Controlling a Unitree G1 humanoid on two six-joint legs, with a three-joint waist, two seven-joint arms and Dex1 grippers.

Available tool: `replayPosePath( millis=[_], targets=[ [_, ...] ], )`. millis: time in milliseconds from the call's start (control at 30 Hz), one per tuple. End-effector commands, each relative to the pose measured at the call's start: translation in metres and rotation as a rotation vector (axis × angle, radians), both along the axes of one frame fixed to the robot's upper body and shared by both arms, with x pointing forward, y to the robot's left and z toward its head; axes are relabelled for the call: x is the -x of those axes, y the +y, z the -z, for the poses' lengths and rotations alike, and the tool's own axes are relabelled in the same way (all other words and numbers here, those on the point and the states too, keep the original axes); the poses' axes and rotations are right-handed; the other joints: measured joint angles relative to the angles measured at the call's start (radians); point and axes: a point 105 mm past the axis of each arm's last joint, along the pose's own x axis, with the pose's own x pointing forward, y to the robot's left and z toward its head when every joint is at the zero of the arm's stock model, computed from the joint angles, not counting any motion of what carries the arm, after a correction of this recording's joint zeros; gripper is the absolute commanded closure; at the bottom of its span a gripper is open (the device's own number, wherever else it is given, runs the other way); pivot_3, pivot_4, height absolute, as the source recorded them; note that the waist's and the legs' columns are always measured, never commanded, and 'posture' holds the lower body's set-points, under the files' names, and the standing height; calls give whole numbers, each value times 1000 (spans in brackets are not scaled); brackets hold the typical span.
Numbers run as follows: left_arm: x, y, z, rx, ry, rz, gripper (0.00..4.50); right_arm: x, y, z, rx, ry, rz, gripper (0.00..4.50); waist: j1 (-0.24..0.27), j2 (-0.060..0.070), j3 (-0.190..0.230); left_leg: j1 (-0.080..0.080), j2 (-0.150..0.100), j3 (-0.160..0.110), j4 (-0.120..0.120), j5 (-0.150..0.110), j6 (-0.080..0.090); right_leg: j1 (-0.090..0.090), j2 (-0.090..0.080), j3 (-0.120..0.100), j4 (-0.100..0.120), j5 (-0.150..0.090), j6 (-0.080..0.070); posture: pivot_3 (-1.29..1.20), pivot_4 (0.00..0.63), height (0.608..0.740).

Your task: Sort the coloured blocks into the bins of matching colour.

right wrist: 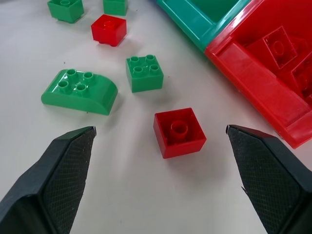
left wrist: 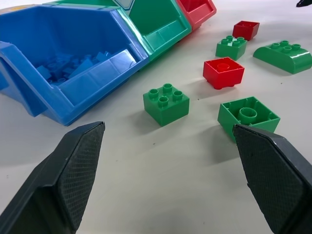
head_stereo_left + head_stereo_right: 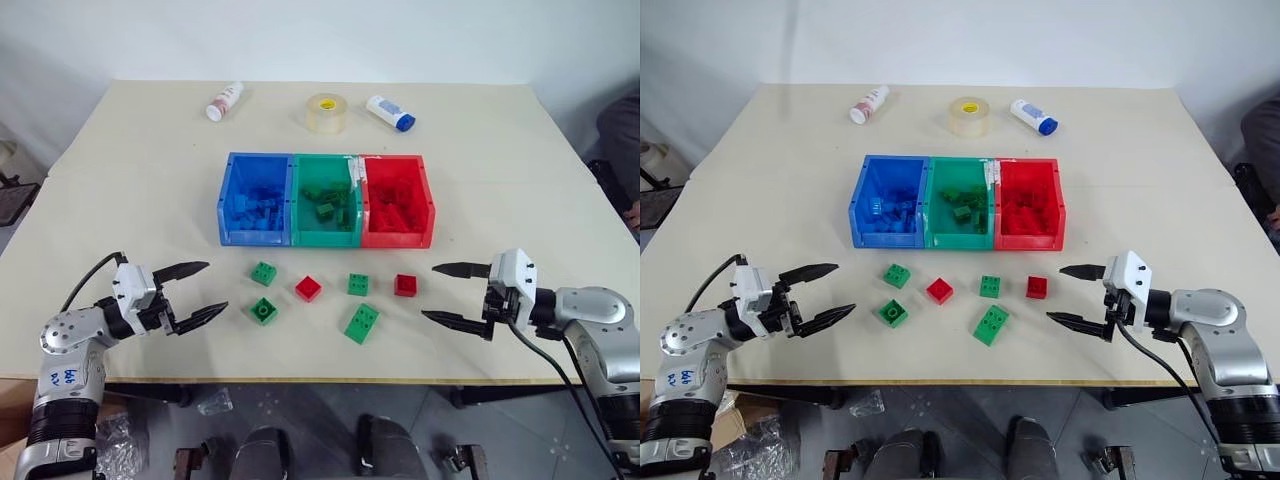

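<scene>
Three joined bins stand mid-table: blue (image 3: 250,236), green (image 3: 325,238), red (image 3: 397,240), each holding blocks of its own colour. In front of them several loose blocks lie on the table: green squares (image 3: 263,273) (image 3: 263,311) (image 3: 358,284), a longer green one (image 3: 361,323), and two red ones (image 3: 308,288) (image 3: 405,285). My left gripper (image 3: 217,286) hovers open just left of the blocks, pointing toward the two left green squares (image 2: 165,103). My right gripper (image 3: 428,291) hovers open just right of them, facing the right red block (image 1: 179,131). Neither holds anything.
At the table's far side lie a white bottle with red print (image 3: 225,101), a tape roll (image 3: 326,113) and a white bottle with a blue cap (image 3: 390,112). The table's front edge (image 3: 320,380) runs close below the blocks and grippers.
</scene>
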Motion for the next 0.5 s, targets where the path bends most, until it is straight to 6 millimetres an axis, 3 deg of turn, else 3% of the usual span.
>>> replayPosePath(
  millis=[33,267,500],
  targets=[
    [1,-5,-6,10,8,29,27,-4,1,-14,-24,-57,8,0,0,0,0,0,0,0,0,0,0,0,0,0,0,0,0,0,150,740],
    [-5,-8,-13,66,29,5,27,-9,-13,-9,31,-38,105,0,1,0,0,0,0,0,0,0,0,0,0,0,0,0,0,0,150,740],
    [-3,-9,-6,36,40,28,27,17,-49,-2,118,71,171,0,11,0,0,0,0,0,0,0,0,0,0,0,-1,0,0,0,150,740]
  ],
)
